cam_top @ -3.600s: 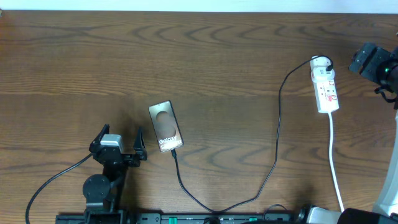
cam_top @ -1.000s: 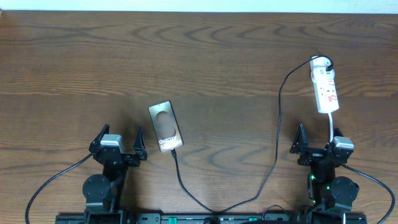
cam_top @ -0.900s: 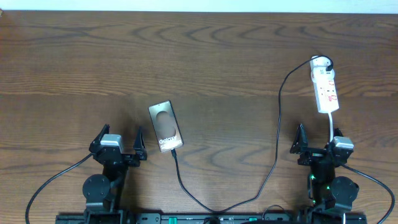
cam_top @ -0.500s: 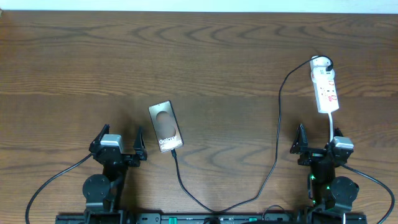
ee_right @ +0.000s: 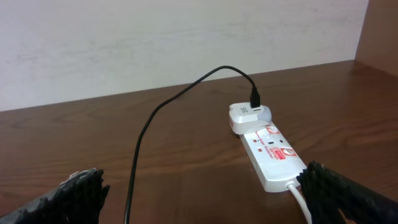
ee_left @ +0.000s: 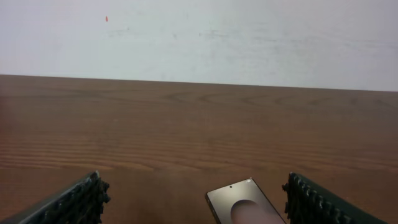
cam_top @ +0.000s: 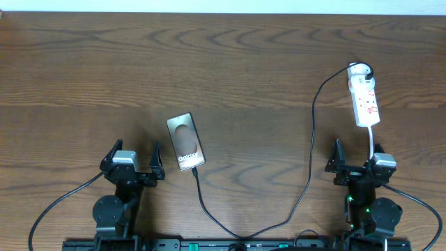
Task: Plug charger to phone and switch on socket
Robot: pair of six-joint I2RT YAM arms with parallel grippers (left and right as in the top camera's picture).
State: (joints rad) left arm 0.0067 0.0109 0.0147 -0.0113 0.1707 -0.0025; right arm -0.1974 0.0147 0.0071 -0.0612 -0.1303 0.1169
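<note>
At the near edge, left gripper and right gripper sit parked and empty, fingers apart, since charger apparently already enters phone.

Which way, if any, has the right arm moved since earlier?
Yes. The right arm was beside the socket, at its right; now it sits below the socket in the overhead view.

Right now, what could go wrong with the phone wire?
The charger cable lies in a long loose loop close to the open right gripper. If that arm swings left, it could snag the cable and tug the phone.

The power strip has its white cord running right by that gripper, so a reach forward might drag it.
</note>
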